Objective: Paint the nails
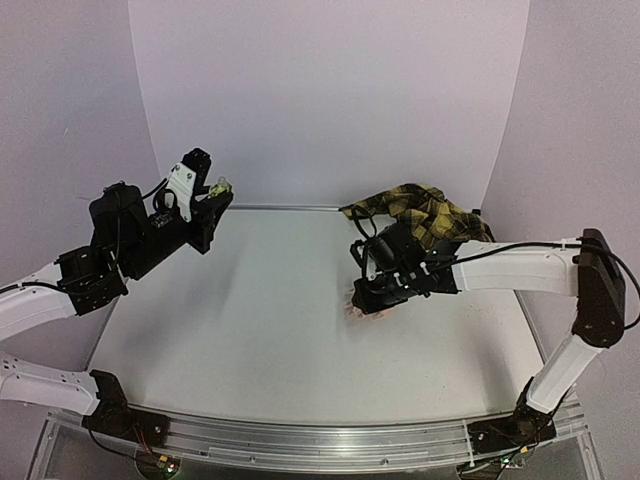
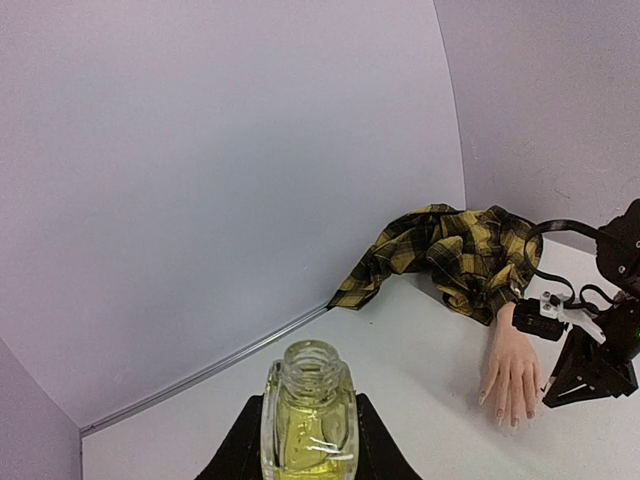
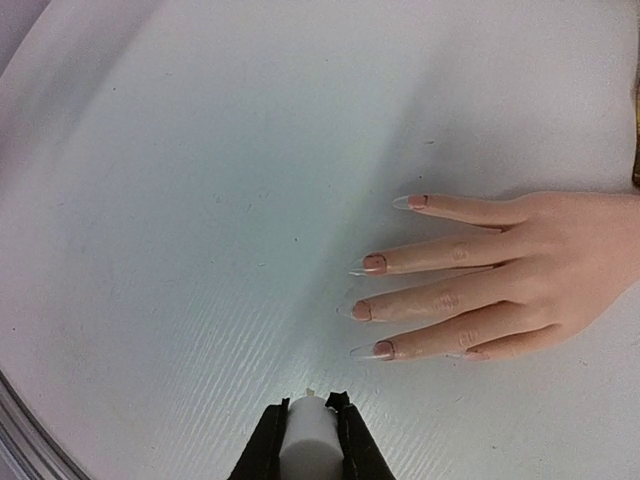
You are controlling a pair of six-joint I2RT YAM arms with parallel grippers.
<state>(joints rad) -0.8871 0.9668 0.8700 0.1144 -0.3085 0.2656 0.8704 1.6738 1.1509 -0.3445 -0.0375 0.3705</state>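
Note:
The skin-coloured mannequin hand (image 3: 520,270) lies palm down on the white table, fingers spread, with its yellow-and-black plaid sleeve (image 1: 425,212) behind it. Its long nails (image 3: 375,262) point left in the right wrist view. My right gripper (image 3: 308,440) is shut on the white brush cap (image 3: 308,445). The tiny brush tip (image 3: 310,392) sits just short of the nearest nail (image 3: 384,349) and apart from it. My left gripper (image 2: 308,435) is shut on the open bottle of yellowish polish (image 2: 308,410) and holds it up high at the far left (image 1: 220,187).
The table (image 1: 260,330) meets a curved white backdrop with a metal strip (image 2: 210,372) along the seam. A metal rail (image 1: 320,440) runs along the near edge. My right arm (image 1: 520,265) reaches in from the right, over the hand.

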